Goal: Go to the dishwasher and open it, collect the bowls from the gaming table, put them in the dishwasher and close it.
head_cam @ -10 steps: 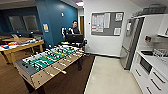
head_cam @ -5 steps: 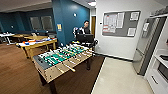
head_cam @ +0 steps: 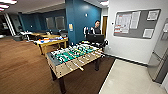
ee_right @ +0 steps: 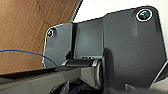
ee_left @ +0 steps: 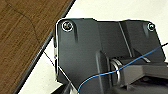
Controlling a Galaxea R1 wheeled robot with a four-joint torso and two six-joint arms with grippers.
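**Grippers unreadable beside the football table**

Neither gripper lets us read its fingers: whether they are spread or pressed together, we cannot tell. Our left wrist view takes in brown wood-grain floor (ee_left: 22, 37) meeting a pale floor (ee_left: 112, 10) along a dark strip, with a thin blue cable (ee_left: 130, 63) crossing the robot's own dark plate. Our right wrist view has the same wood floor and another blue cable (ee_right: 25, 52).

From the head view, a table-football table (head_cam: 75, 58) stands close in front of us, its green field crossed by rods, its wooden side turned towards us, its dark legs on the brown floor. Well beyond it, further back in the room, we see the gaming table (head_cam: 51, 42) with its yellow sides and pale top; there are small coloured things on it, some blue, but we cannot tell whether they are the bowls.

Behind the football table a person (head_cam: 96, 28) stands at a dark screen (head_cam: 95, 38), next to a blue-green wall (head_cam: 80, 20). On the white wall hangs a grey notice board (head_cam: 137, 23) with papers pinned to it. Pale tiled floor (head_cam: 130, 80) spreads beneath it, and a brushed-steel appliance (head_cam: 158, 65) stands at the frame's far edge; we cannot say what it is.
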